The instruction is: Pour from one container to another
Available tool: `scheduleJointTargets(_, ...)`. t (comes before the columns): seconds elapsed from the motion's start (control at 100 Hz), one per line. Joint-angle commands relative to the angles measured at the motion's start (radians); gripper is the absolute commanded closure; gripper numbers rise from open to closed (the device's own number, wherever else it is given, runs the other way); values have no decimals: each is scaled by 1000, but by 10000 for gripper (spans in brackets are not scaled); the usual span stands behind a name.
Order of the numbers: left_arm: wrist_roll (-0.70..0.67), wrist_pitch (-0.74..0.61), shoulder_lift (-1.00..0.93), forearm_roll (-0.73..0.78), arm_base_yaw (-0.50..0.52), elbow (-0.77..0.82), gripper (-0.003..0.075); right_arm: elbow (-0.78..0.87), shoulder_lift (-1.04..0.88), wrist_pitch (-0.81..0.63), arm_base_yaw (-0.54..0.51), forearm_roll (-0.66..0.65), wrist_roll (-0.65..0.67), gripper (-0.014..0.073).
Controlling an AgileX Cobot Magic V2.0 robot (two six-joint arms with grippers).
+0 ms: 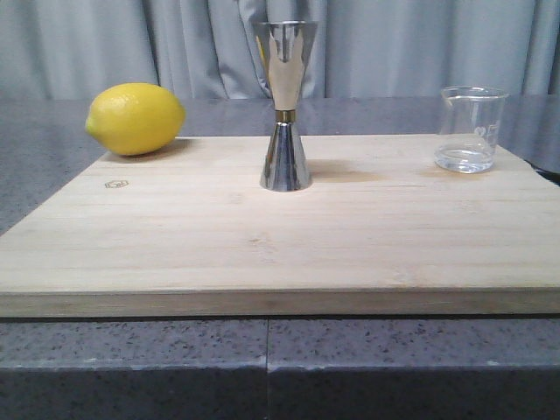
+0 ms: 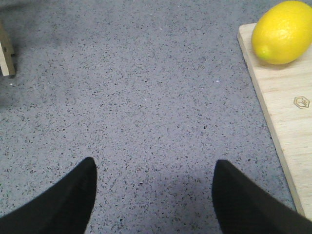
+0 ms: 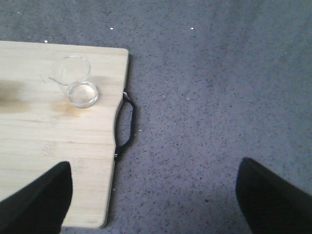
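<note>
Board (image 1: 175, 236) nearest; beaker (image 1: 471, 129) at 2 o'clock, fragile, slick (some liquid): you grip mid-wall. Right gripper (image 3: 151, 195) spread, empty; left gripper (image 2: 153, 195) likewise.

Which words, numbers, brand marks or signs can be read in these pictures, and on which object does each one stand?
No readable words or numbers.
Bamboo cutting board: a small engraved hexagon logo, a sign only, with no letters.
Glass beaker: faint white printed marks, too small and blurred to read.
Steel jigger: no text visible.
Lemon: no label.
</note>
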Motion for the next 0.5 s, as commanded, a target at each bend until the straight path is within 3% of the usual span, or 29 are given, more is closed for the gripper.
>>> scheduleJointTargets(0.0,-17,-58,-2,19,3,-23,257,19,-30,-83,-7,-1,18,-21)
scheduleJointTargets(0.21,-17,-58,-2,19,3,-23,259,42,-50,-61,-7,-6,18,-20)
scheduleJointTargets(0.3,-17,-58,-2,13,3,-23,303,42,-50,-56,-7,-20,18,21)
scheduleJointTargets(0.37,-17,-58,-2,13,3,-23,367,42,-50,-52,-7,-29,18,132)
scheduleJointTargets(0.49,-17,-58,-2,13,3,-23,487,42,-50,-52,-7,-32,18,409)
